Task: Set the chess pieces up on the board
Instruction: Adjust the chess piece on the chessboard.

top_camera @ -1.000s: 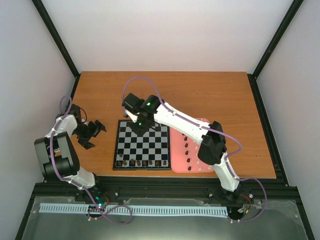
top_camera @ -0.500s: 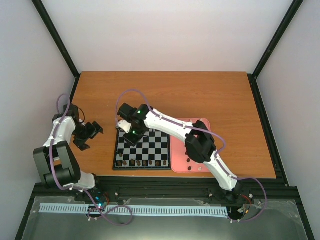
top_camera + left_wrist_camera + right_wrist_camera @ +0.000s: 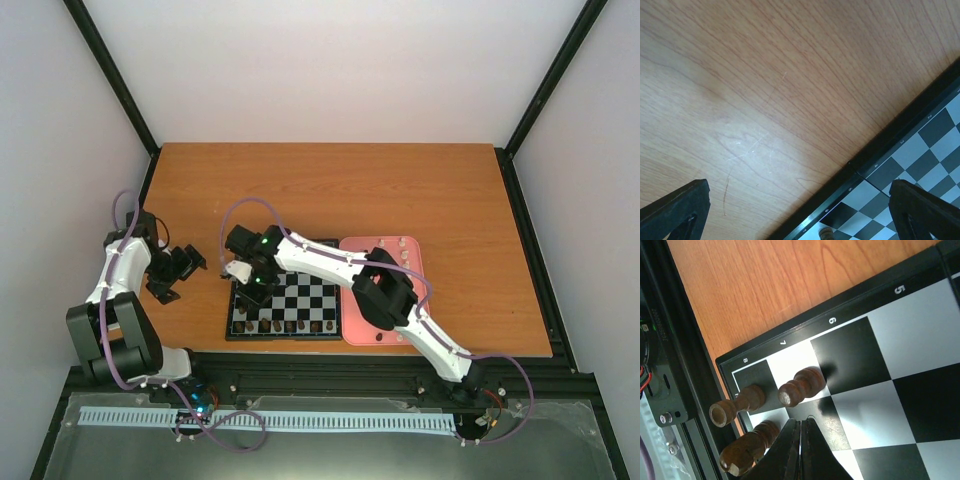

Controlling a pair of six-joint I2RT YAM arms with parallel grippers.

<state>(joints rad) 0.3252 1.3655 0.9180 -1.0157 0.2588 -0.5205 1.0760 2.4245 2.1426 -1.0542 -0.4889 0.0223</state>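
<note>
The board (image 3: 310,295) lies left of the table's near middle, with a row of dark brown chess pieces (image 3: 285,326) along its near edge. My right gripper (image 3: 248,292) is shut and empty, low over the board's left side. In the right wrist view its closed tips (image 3: 801,422) sit just beside a dark pawn (image 3: 800,386) on a pale square, with a dark rook (image 3: 735,405) and another dark piece (image 3: 747,447) close by. My left gripper (image 3: 185,275) is open and empty over bare wood left of the board (image 3: 920,155).
A pink tray (image 3: 410,262) right of the board holds dark pieces (image 3: 374,290) and cream-white pieces (image 3: 392,338). My right arm stretches across the board from the right. A black frame rail (image 3: 670,365) runs along the table's near edge.
My right gripper has moved from the board's far left corner leftward and nearer, down along the left side. My left arm has shifted slightly.
</note>
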